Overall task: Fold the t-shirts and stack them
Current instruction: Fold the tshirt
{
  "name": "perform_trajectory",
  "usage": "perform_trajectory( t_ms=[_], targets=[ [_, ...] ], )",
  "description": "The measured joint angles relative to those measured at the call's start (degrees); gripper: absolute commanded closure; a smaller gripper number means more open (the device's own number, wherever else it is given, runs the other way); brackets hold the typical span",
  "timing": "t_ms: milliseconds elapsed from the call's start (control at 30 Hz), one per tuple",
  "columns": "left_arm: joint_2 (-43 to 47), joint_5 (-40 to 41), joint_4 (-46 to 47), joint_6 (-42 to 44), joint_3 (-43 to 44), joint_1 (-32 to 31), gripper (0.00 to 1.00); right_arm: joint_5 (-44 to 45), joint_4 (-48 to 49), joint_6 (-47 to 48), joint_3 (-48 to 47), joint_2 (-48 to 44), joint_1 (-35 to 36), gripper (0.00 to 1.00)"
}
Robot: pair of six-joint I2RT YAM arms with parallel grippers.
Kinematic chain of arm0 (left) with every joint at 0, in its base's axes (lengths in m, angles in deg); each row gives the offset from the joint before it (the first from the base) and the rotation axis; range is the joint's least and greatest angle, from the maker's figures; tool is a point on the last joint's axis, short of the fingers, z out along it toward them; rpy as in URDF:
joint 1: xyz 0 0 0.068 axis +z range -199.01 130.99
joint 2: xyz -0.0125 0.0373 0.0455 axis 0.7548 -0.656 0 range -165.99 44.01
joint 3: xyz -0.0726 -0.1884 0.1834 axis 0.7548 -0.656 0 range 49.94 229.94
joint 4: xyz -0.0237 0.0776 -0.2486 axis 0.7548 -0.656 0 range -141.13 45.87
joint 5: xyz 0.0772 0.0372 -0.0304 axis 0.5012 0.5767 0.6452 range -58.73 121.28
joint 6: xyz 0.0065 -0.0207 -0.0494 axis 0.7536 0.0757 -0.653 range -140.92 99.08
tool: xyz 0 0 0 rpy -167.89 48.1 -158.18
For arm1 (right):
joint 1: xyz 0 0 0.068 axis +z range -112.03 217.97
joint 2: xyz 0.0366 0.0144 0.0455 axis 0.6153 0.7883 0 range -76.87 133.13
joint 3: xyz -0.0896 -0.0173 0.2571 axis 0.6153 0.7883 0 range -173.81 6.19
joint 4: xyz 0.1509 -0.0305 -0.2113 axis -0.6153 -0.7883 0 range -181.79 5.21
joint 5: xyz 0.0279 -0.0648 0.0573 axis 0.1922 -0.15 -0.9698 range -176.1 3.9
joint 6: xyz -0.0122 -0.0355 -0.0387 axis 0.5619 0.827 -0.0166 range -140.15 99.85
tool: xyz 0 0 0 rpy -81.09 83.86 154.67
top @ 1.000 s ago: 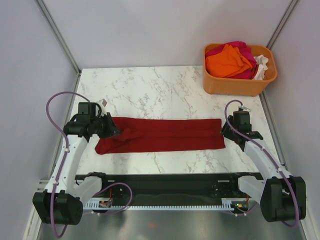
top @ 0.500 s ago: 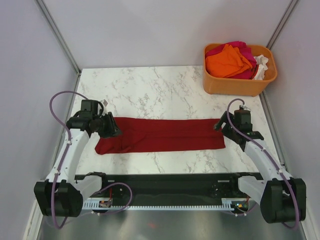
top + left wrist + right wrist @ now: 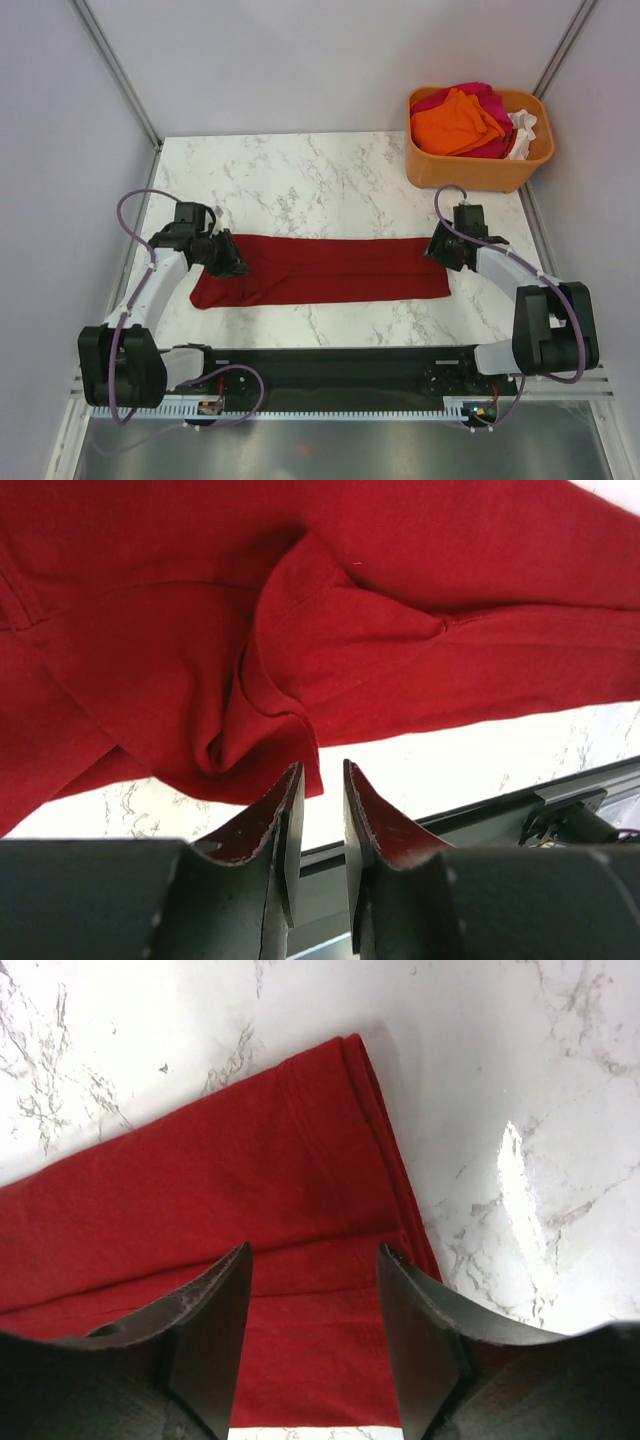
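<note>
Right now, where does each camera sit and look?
Top: above and behind, looking down on table, tub, left arm, right arm.
Left wrist: on the left arm, over the shirt, bunched end; left gripper shows.
Right wrist: on the right arm, over the shirt's flat end; right gripper shows.
Shared: all three see the shirt.

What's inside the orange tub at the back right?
The orange tub holds a bright orange shirt on top, magenta-pink cloth behind, white cloth at right. Anything beneath them is covered.
</note>
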Motion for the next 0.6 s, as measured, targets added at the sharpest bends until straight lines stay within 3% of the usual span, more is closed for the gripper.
perform_trajectory(
  t_ms=[233, 300, 600],
  targets=[
    [-2.75, 0.11, 6.40, -3.15, -2.78, -0.31, 0.80, 0.94, 0.92, 1.55, -0.70, 2.27, 1.68, 0.66],
    [-4.04, 0.24, 8.50, -4.28, -3.78, -0.35, 0.87, 0.94, 1.36, 1.70, -0.98, 2.27, 2.51, 0.68],
    [-12.13, -1.05, 16.02, -8.07, -12.41, -0.39, 0.87, 1.14, 3.10, 3.34, -8.55, 9.33, 5.77, 0.72]
  ],
)
